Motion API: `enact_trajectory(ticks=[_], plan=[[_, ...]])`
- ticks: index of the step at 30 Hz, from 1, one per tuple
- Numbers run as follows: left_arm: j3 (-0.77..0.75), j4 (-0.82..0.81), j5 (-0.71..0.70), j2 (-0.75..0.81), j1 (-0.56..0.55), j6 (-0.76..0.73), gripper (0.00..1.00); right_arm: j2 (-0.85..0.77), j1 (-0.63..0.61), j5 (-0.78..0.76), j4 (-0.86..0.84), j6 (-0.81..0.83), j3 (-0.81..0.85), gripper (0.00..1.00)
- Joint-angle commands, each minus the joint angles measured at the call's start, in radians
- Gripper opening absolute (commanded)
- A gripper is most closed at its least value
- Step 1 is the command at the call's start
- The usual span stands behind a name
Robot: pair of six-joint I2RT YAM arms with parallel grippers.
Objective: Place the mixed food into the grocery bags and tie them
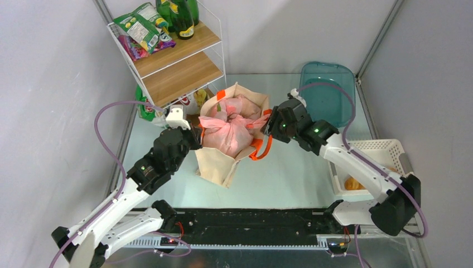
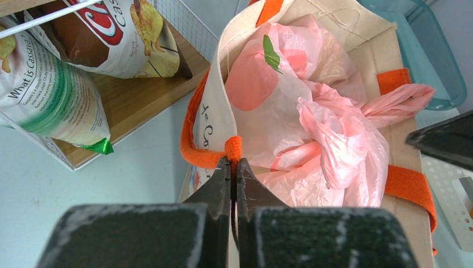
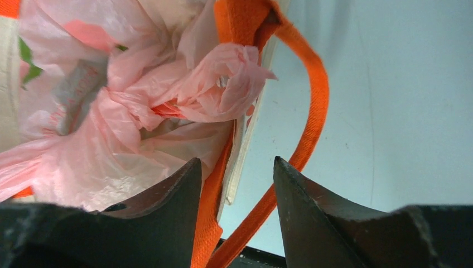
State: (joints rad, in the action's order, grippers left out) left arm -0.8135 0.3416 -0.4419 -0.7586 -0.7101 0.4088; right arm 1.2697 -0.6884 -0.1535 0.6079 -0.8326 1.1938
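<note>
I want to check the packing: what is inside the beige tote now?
A pink plastic bag fills the beige tote, bunched at its top. Its contents are covered, and the tote's bottom is hidden.

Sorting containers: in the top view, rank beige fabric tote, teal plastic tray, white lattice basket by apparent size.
1. beige fabric tote
2. teal plastic tray and white lattice basket: alike, both partly hidden

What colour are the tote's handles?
Orange handles on the beige tote; the left wrist view shows them best.
</note>
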Motion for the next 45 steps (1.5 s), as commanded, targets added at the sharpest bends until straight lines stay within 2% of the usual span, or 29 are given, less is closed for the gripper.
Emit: enact_trajectory(ticks=[1,2,4,5,7,12,14,18,25,28,29,31,32,33,34,36,38,40,45], plan=[[-0.031,-0.024,-0.014,0.004,0.002,-0.008,0.0,0.078,-0.038,0.056,-0.088,-0.057,-0.025,0.52],[-0.033,-0.023,-0.014,0.002,0.002,-0.008,0.0,0.089,-0.049,0.062,-0.096,-0.061,-0.025,0.48],[-0.036,-0.024,-0.011,-0.001,0.002,-0.009,0.0,0.118,-0.058,0.066,-0.093,-0.089,-0.026,0.29],[-0.038,-0.024,-0.008,-0.003,0.002,-0.01,0.0,0.128,-0.049,0.072,-0.082,-0.098,-0.026,0.11],[-0.045,-0.024,-0.004,-0.007,0.002,-0.011,0.0,0.113,-0.016,0.085,-0.072,-0.114,-0.026,0.0],[-0.106,-0.024,0.024,-0.053,0.001,-0.012,0.0,-0.048,0.072,0.024,-0.107,0.001,0.008,0.0],[-0.147,-0.027,0.021,-0.105,0.001,-0.015,0.0,-0.053,0.106,-0.035,-0.04,0.074,0.124,0.0],[-0.231,-0.036,0.004,-0.192,0.002,-0.032,0.0,-0.003,0.215,-0.079,0.09,0.186,0.212,0.0],[-0.273,-0.118,0.083,-0.327,-0.025,-0.039,0.0,0.065,0.315,-0.023,0.11,0.336,0.192,0.0],[-0.278,-0.158,0.093,-0.372,-0.058,-0.062,0.0,0.093,0.346,0.089,0.103,0.436,0.193,0.0],[-0.287,-0.161,0.092,-0.377,-0.071,-0.069,0.02,0.097,0.354,0.104,0.106,0.457,0.193,0.0],[-0.299,-0.163,0.091,-0.382,-0.083,-0.079,0.2,0.102,0.376,0.157,0.114,0.491,0.192,0.0],[-0.312,-0.163,0.09,-0.378,-0.085,-0.084,0.37,0.103,0.39,0.191,0.115,0.496,0.193,0.0],[-0.321,-0.163,0.08,-0.376,-0.085,-0.094,0.45,0.106,0.397,0.205,0.115,0.503,0.193,0.0],[-0.342,-0.161,0.076,-0.368,-0.085,-0.112,0.59,0.107,0.408,0.232,0.117,0.506,0.193,0.0],[-0.391,-0.149,0.071,-0.363,-0.085,-0.14,0.71,0.109,0.417,0.265,0.115,0.516,0.193,0.0],[-0.452,-0.13,0.086,-0.375,-0.088,-0.164,0.75,0.109,0.419,0.282,0.115,0.519,0.193,0.0],[-0.507,-0.126,0.118,-0.399,-0.094,-0.183,0.75,0.11,0.419,0.293,0.113,0.518,0.192,0.0],[-0.629,-0.124,0.319,-0.561,-0.129,-0.194,0.63,0.097,0.428,0.311,0.092,0.498,0.185,0.0]])
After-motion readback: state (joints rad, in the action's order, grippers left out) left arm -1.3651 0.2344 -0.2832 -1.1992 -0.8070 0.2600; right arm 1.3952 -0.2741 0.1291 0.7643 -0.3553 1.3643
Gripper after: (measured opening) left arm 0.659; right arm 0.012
